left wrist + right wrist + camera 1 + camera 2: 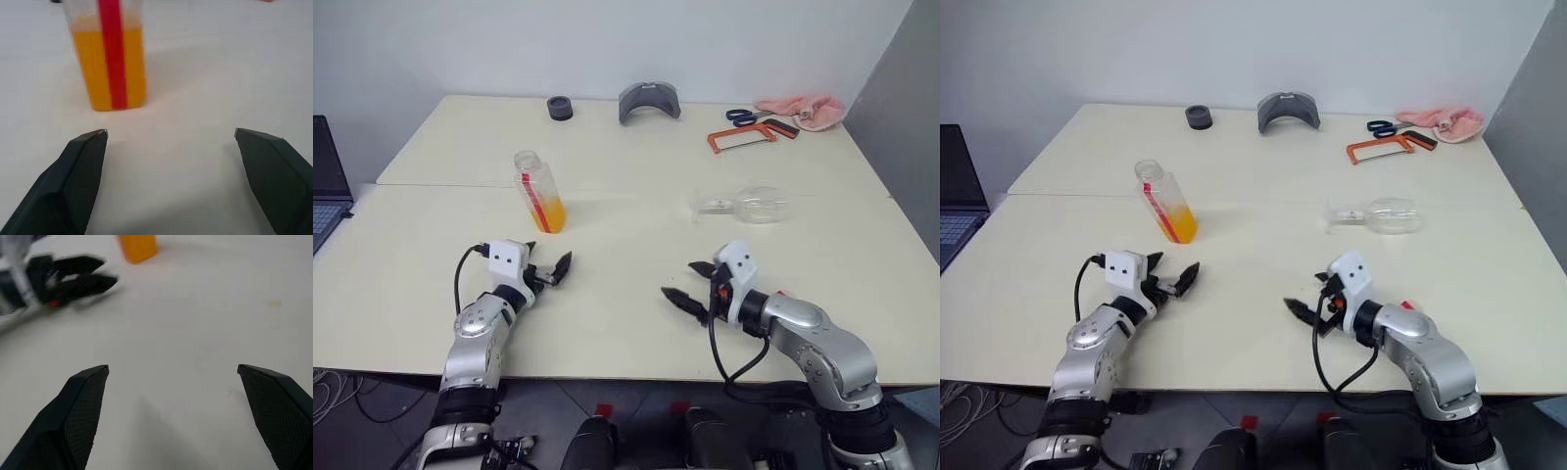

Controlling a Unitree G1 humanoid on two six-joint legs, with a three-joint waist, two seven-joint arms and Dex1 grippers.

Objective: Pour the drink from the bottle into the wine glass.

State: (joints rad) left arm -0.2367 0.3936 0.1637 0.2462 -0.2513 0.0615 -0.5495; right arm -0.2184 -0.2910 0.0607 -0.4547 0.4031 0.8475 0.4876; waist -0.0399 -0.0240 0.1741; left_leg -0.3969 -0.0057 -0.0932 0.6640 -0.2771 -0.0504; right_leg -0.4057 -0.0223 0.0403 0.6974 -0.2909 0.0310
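Near front edge of table (626, 211), left gripper (548, 266) and right gripper (695, 284) hovered with jaws spread wide, nothing held. Uncapped bottle (539, 191) stood upright toward table's middle, just beyond left gripper, orange drink (551, 213) filling lower part. Wine glass (751, 205) lay on its side toward right edge, beyond right gripper. Along far edge: black ring (560, 108), grey curved holder (649, 100), orange hacksaw (749, 134), blue-handled scissors (741, 117), pink cloth (806, 110).
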